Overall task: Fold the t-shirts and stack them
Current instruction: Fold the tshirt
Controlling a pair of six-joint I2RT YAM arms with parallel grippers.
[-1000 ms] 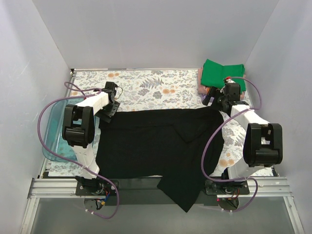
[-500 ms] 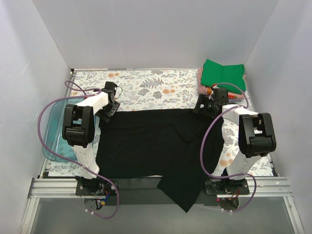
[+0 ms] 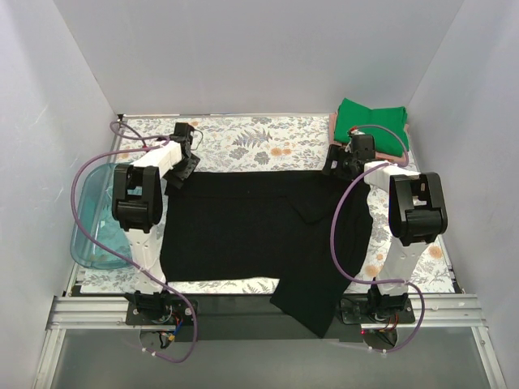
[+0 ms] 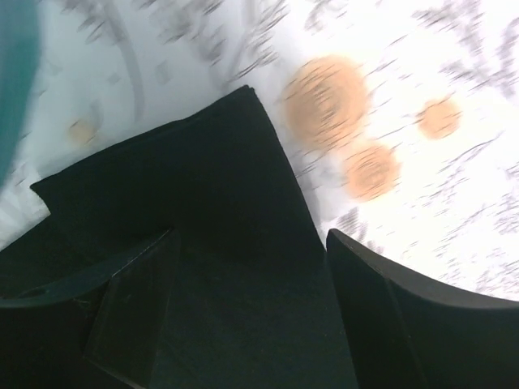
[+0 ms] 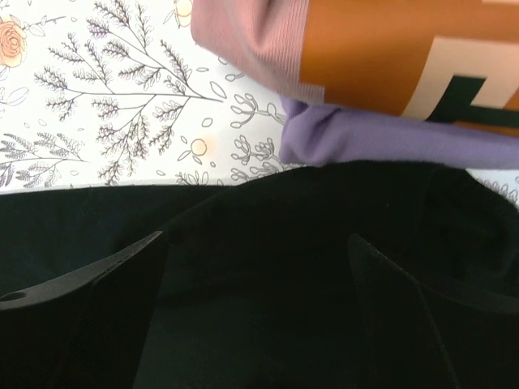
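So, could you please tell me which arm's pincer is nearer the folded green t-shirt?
Right. The right pincer sits just short of the green t-shirt; the left pincer is across the table, at the black t-shirt's far left corner.

The black t-shirt [image 3: 243, 231] is plain. Among the folded ones, the green shirt [image 3: 369, 121] is solid, the pink shirt [image 5: 389, 40] carries orange, cream and dark blocks, perhaps lettering, the lavender shirt [image 5: 381, 142] is plain. The table cover [image 3: 243, 142] is white with grey leaves and orange blooms; the tray [image 3: 89, 235] is translucent teal.
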